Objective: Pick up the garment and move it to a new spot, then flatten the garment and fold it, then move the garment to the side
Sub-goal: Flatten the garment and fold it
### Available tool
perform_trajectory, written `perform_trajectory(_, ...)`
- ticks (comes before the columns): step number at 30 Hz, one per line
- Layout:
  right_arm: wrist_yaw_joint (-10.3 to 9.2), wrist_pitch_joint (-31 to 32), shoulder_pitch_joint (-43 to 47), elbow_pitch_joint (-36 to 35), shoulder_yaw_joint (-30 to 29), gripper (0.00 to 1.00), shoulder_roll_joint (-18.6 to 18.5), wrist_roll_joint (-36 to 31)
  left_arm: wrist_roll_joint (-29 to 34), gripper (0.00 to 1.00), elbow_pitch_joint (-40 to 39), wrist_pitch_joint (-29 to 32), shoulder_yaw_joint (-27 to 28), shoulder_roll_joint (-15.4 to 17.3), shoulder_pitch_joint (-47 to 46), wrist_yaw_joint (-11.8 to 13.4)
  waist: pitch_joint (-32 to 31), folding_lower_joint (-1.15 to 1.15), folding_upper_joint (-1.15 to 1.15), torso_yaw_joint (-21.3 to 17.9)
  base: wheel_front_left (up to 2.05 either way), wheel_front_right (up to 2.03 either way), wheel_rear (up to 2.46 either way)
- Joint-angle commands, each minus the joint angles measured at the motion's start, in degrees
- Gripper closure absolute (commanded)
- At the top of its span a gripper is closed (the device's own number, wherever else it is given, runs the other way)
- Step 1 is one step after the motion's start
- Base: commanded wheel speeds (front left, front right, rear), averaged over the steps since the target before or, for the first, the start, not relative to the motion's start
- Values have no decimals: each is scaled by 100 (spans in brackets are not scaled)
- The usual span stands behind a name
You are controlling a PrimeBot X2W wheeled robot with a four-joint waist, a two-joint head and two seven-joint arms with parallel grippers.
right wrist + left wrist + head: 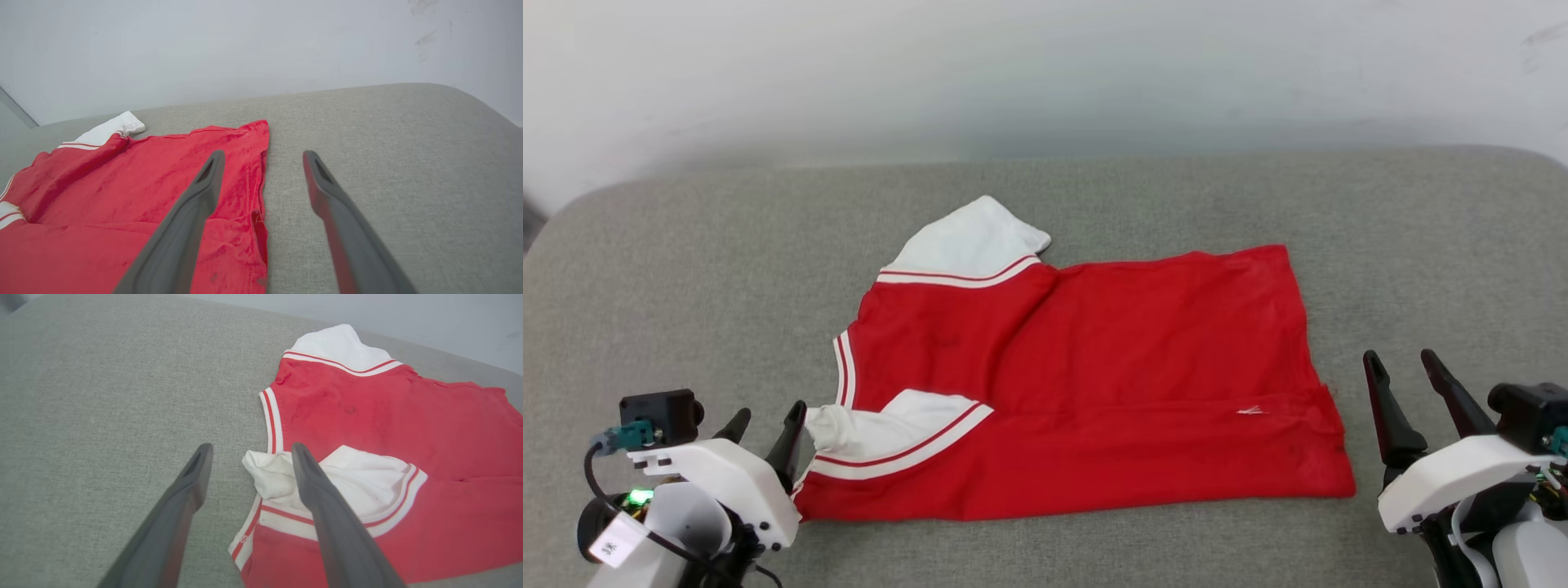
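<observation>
The garment (1094, 376) is a red jersey with white sleeves and striped trim, lying folded on the grey cushioned surface (686, 269), collar end to the left. One white sleeve points to the back, the other lies bunched on the near left corner. My left gripper (768, 420) stands open just left of that bunched sleeve (278, 473), with nothing between its fingers. My right gripper (1401, 359) is open beside the garment's right hem (261, 196), holding nothing. In the right wrist view its left finger (204, 188) hangs over the red cloth.
A pale wall (1045, 73) rises right behind the grey surface. Bare grey fabric lies on the left (81, 396), on the right (388, 143) and behind the garment. The surface's rounded corners show at the far left and far right.
</observation>
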Motion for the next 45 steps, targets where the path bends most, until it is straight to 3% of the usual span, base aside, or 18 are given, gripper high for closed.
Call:
perform_trajectory(1, -2, 13, 106, -118, -47, 0, 72, -90, -50, 0, -144, 185, -2, 86, 92, 36, -132, 0, 0, -66, 0, 0, 0)
perform_trajectory(9, -2, 344, 628, -842, -235, 0, 422, -452, -558, 0, -1101, 1939, -98, 800, 478, 142, -361, 0, 0, -243, 0, 0, 0)
perform_trajectory(14, -2, 486, 740, -1179, -222, 0, 572, -481, -805, 0, -1379, 2759, -148, 1031, 611, 389, -248, 0, 0, -392, 0, 0, 0)
perform_trajectory(21, -2, 552, 589, -1324, -170, 0, 627, -374, -967, 0, -976, 3154, -164, 951, 567, 717, 134, 0, 0, -603, 0, 0, 0)
perform_trajectory(27, -2, 516, 502, -1261, -238, 0, 652, -311, -1160, 0, -589, 3392, -287, 766, 516, 615, 337, 0, 0, -686, 0, 0, 0)
perform_trajectory(28, -2, 509, 493, -1246, -270, 0, 666, -278, -1190, 30, -547, 3421, -326, 726, 516, 585, 359, 0, 0, -684, 0, 0, 0)
perform_trajectory(30, -2, 530, 469, -1220, -303, 0, 689, -237, -1255, 100, -460, 3460, -388, 620, 469, 503, 400, 0, 0, -676, 0, 0, 0)
perform_trajectory(36, -2, 807, 451, -1116, -305, 0, 614, -9, -1179, 100, -292, 3267, -398, 577, 309, 360, 413, 0, 0, -632, 0, 0, 0)
perform_trajectory(41, -2, 1489, 396, -966, -252, 0, 414, 179, -998, 100, -441, 2990, -315, 709, 205, 365, 353, 0, 0, -593, 0, 0, 0)
perform_trajectory(45, -2, 2682, 306, -858, -84, 0, 144, 396, -836, 100, -802, 2776, -251, 812, 249, 462, 291, 0, 0, -503, 0, 0, 0)
